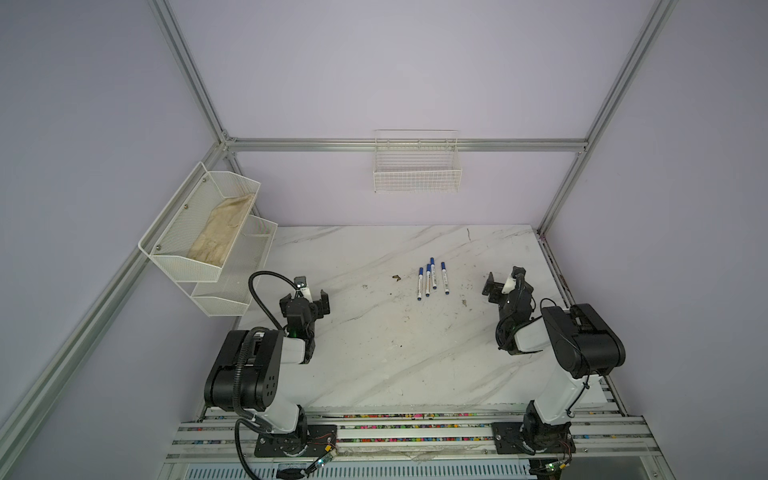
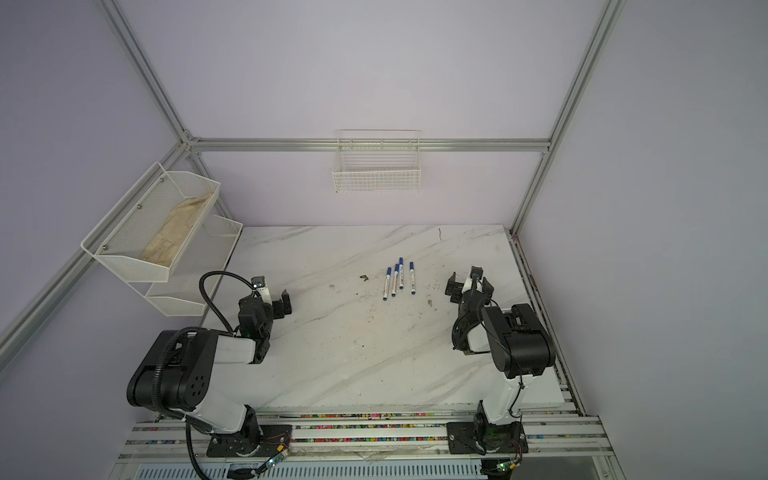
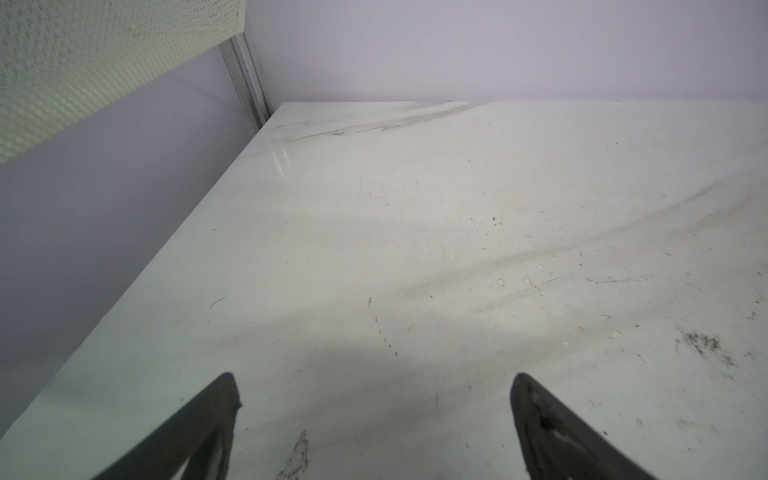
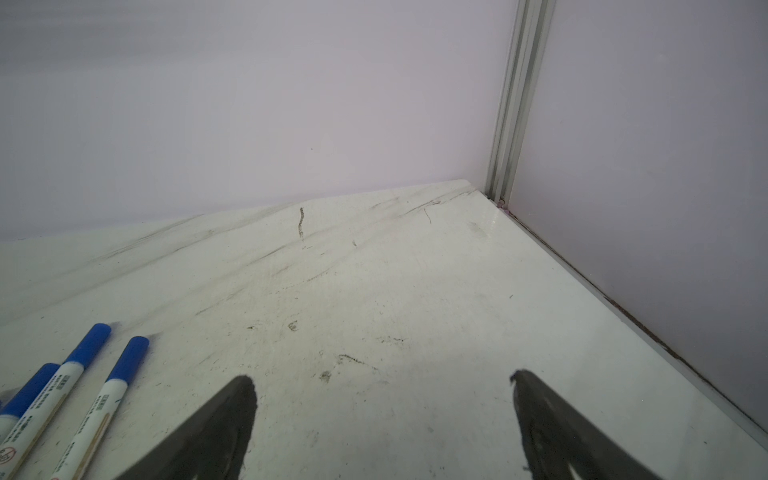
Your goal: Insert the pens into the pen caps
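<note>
In both top views, left gripper [image 1: 312,300] and right gripper [image 1: 503,283] hang wide open, holding nothing. Four capped pens [image 1: 432,279] lie on the table [image 1: 374,353], nearer the right one. Left wrist: jaws spread above the table. Right wrist: jaws wide, pens alongside, untouched.

A white tabletop [image 1: 374,353] with grey marble veining fills the floor of a booth with pale lilac walls [image 1: 374,62] and an aluminium frame [image 1: 407,145]. On the left wall hangs a two-tier white mesh shelf [image 1: 178,232]; a crumpled beige cloth [image 1: 224,232] lies in its upper tier, and the lower tier looks bare. A white wire basket [image 1: 417,180] hangs on the back wall from the frame's horizontal bar. In both top views a small brown scrap [image 1: 396,277] lies near the table's middle. A dark squiggly mark [image 4: 301,222] sits near the back edge. Slotted rails [image 1: 415,428] along the front edge hold small many-coloured bits.
</note>
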Tool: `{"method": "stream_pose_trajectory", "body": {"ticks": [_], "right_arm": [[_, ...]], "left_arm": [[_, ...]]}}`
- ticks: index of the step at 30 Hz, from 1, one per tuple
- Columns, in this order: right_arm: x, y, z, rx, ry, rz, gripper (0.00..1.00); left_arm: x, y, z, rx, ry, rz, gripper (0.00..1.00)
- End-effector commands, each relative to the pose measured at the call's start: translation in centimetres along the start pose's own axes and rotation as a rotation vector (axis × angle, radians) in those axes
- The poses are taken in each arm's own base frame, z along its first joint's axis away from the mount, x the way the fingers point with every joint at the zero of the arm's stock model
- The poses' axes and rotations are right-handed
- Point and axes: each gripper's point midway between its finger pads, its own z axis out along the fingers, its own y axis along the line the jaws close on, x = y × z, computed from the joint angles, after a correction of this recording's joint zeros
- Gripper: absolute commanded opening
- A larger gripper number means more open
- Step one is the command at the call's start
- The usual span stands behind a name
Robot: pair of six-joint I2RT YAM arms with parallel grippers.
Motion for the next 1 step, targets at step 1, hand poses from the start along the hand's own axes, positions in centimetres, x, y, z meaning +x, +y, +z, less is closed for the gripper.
{"method": "stream_pose_trajectory", "body": {"ticks": [1], "right_arm": [[-1.22,0.3,-0.03,-0.014,-0.047,0.003,0.97]], "left_arm": [[-1.47,0.13,-0.19,0.003,-0.061,-0.006,1.0]]}}
